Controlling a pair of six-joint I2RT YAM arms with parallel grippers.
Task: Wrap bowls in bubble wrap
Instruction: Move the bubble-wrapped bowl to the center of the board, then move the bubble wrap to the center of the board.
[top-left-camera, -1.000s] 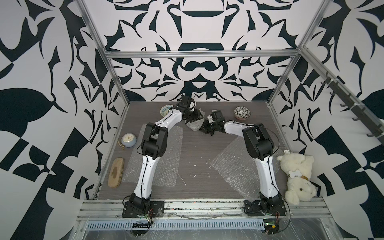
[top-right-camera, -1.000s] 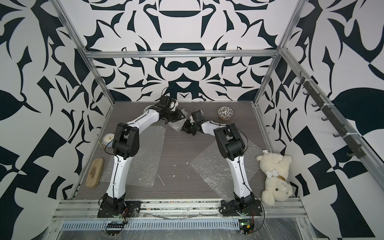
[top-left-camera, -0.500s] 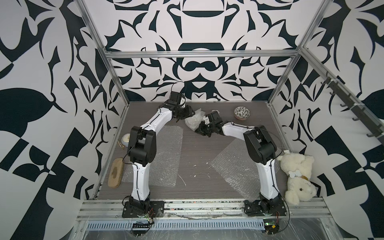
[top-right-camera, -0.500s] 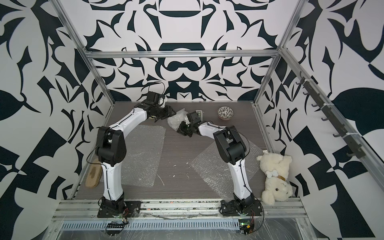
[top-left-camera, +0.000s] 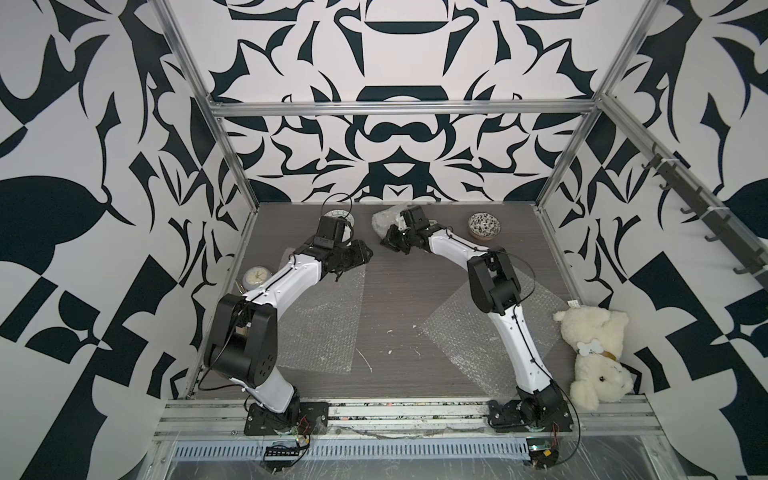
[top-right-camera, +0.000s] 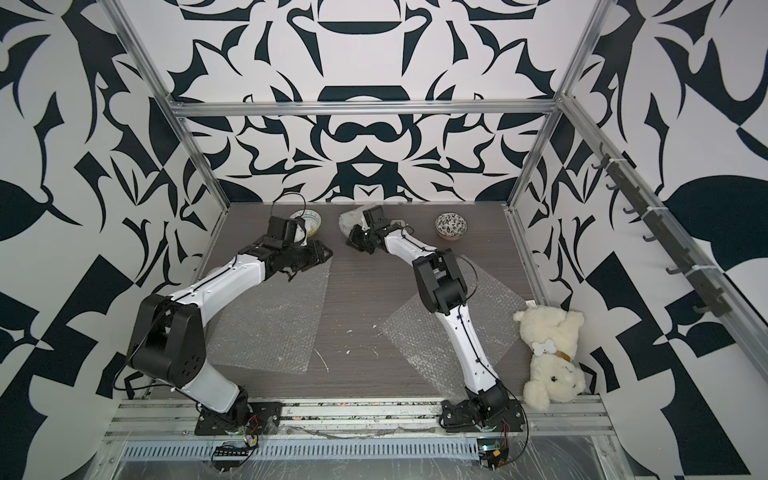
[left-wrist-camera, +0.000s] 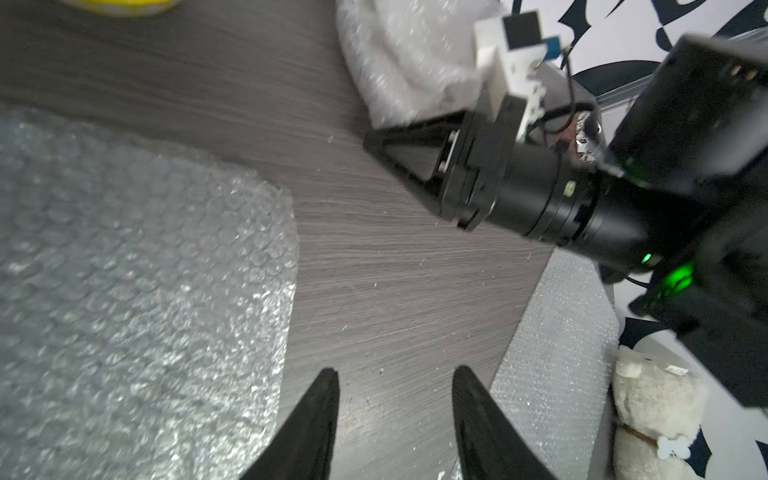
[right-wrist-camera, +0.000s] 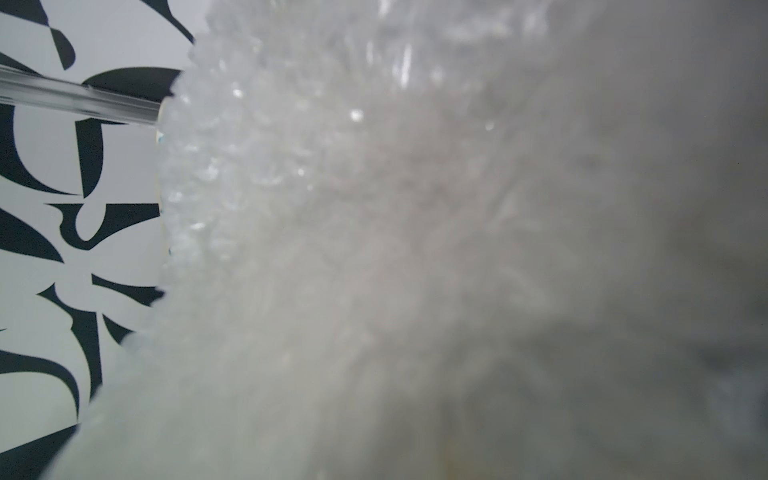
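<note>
- The left sheet (top-left-camera: 324, 328) lies flat by the left edge of the tabletop (top-left-camera: 407, 291), its long axis running front to back.
- The right sheet (top-left-camera: 465, 332) lies flat but turned cornerwise, with one corner toward the middle. The right arm covers part of it.
- A crumpled bundle (top-left-camera: 380, 218) of wrap sits at the middle of the back edge. We see no clear long axis, and whatever it holds is hidden.
- The floral bowl (top-left-camera: 484, 226) stands mouth up near the back right corner.
- The blue bowl (top-right-camera: 309, 220) stands by the back edge, left of the bundle, half hidden behind the left wrist.
- Blurred wrap fills the right wrist view, so we make out no fingertips there.
- The right pincer (left-wrist-camera: 370, 143) is closed to a point and touches the bundle's lower edge. We cannot tell whether any film is pinched.
- The left pincer (left-wrist-camera: 392, 374) stands partly spread with nothing between its tips, over bare tabletop beside the left sheet's back right corner.
- The bundle lies beyond the left pincer toward the back edge, apart from it.
</note>
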